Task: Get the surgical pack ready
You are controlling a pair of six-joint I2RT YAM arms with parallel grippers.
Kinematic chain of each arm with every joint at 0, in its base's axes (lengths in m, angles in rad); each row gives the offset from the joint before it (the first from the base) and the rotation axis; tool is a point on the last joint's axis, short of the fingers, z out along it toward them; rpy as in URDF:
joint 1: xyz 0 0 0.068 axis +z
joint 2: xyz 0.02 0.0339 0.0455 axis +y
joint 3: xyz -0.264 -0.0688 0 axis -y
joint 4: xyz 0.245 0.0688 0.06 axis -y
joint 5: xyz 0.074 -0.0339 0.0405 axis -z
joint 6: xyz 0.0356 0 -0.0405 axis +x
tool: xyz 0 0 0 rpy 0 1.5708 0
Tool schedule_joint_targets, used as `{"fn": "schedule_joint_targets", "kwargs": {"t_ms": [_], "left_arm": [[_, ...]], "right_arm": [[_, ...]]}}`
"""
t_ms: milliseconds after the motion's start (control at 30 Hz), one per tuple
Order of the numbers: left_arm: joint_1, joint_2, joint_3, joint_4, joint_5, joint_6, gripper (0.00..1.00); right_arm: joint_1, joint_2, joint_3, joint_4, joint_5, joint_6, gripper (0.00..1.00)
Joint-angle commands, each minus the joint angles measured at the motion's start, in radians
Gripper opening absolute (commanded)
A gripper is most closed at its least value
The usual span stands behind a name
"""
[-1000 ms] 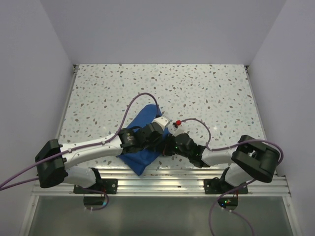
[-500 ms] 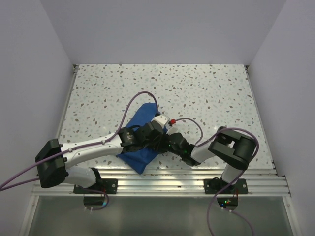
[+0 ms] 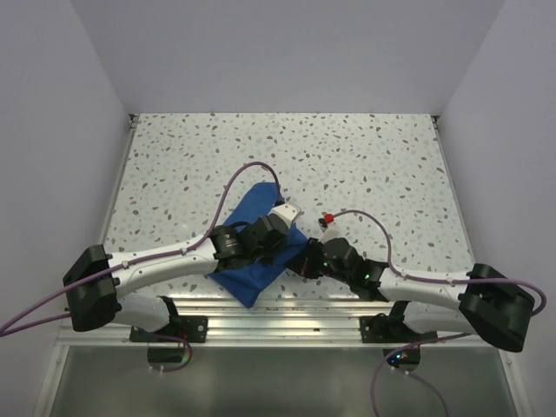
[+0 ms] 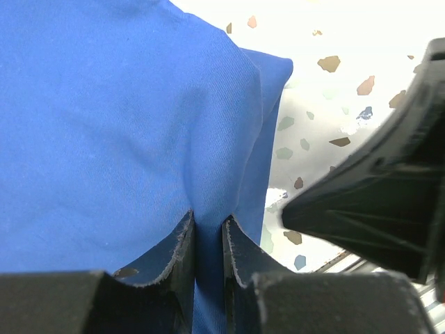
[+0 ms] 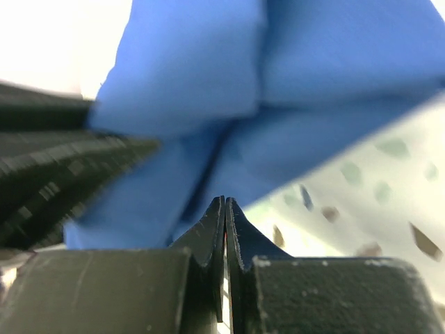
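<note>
The royal-blue drape (image 3: 246, 265) lies as a folded bundle on the speckled table, near the front edge. My left gripper (image 3: 283, 246) sits over its right side and is shut on a raised fold of the blue cloth (image 4: 125, 118), which is pinched between the fingertips (image 4: 183, 240). My right gripper (image 3: 303, 263) is at the bundle's right edge, close beside the left one. Its jaws are shut with nothing between them (image 5: 225, 207), and the blue cloth (image 5: 292, 76) lies just beyond the tips. The tray, instruments, gauze and packet are out of view.
The right gripper's dark body (image 4: 379, 202) fills the right of the left wrist view, very close. The left arm (image 5: 49, 160) looms at the left of the right wrist view. Purple cables (image 3: 252, 169) loop over the table. An aluminium rail (image 3: 287, 317) runs along the front edge.
The right arm has unfolded and now stretches low to the right, with its gripper drawn back slightly from the bundle. The left gripper has stayed clamped on the cloth.
</note>
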Motion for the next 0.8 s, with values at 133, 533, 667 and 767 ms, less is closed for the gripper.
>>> {"fn": "schedule_joint_targets", "kwargs": {"t_ms": [133, 533, 667, 767], "left_arm": [[-0.008, -0.017, 0.068, 0.142, 0.037, -0.001, 0.00], [-0.008, -0.008, 0.059, 0.163, 0.054, -0.015, 0.00], [-0.008, -0.003, 0.053, 0.178, 0.065, -0.022, 0.00], [-0.008, 0.005, 0.047, 0.183, 0.075, -0.025, 0.00]], "right_arm": [[0.002, -0.063, -0.038, -0.031, -0.042, 0.023, 0.00], [0.027, 0.168, 0.046, 0.253, -0.159, 0.152, 0.00], [0.043, 0.239, 0.042, 0.403, -0.193, 0.222, 0.00], [0.060, 0.320, 0.048, 0.561, -0.211, 0.277, 0.00]]}}
